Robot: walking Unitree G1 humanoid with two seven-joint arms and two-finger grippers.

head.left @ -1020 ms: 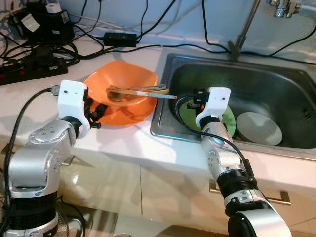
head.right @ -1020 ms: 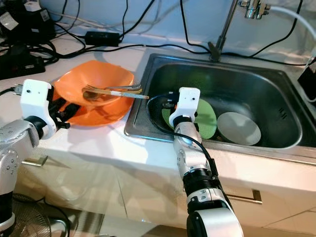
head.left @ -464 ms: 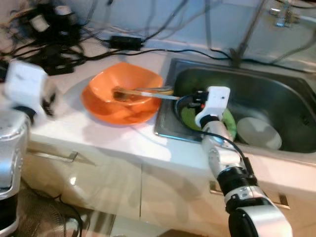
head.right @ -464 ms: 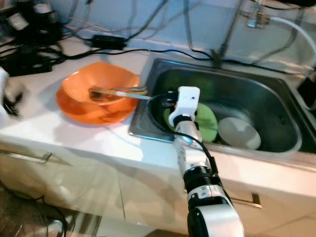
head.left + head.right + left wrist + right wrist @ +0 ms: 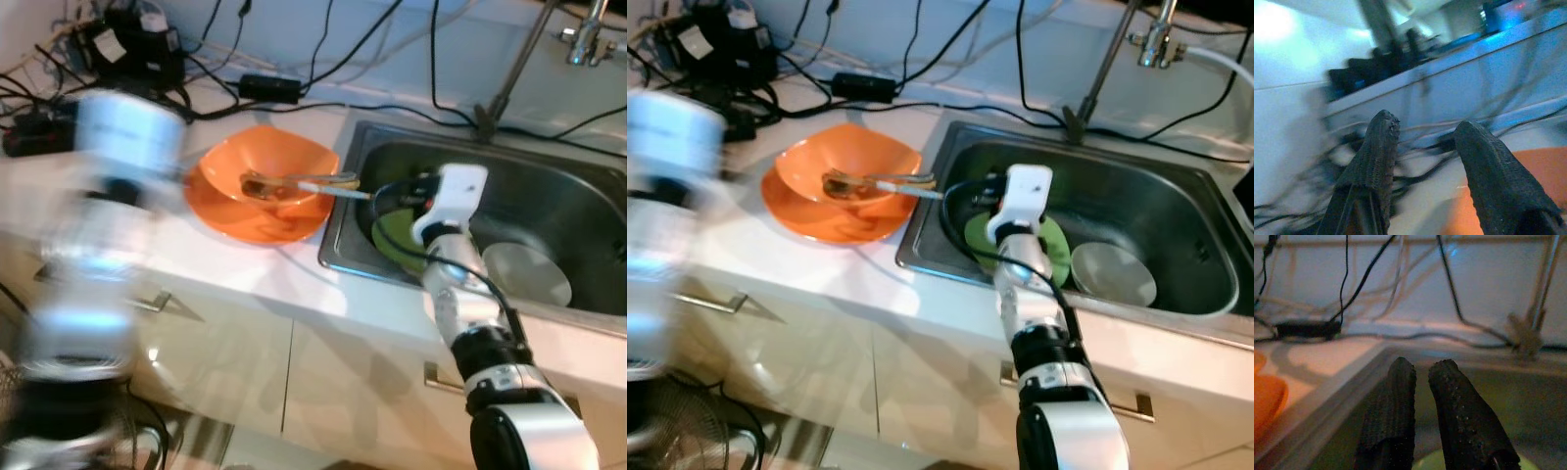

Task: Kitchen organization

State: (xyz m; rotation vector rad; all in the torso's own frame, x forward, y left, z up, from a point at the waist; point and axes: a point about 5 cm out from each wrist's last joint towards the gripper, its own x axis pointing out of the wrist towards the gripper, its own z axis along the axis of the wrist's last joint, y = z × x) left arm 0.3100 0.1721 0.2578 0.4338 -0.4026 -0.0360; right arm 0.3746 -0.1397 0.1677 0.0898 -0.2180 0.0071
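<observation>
Right gripper hangs over sink near rim, above green plate; jaws nearly closed, empty, likely poised to lift dishes out. White bowl beside plate. Left gripper: jaws apart, empty, raised off worktop. Beyond, orange bowl on orange plate, utensils inside. Versus second ago: left arm swung up, blurred; camera shifted.

Orange bowl holding utensils; green plate in sink.
</observation>
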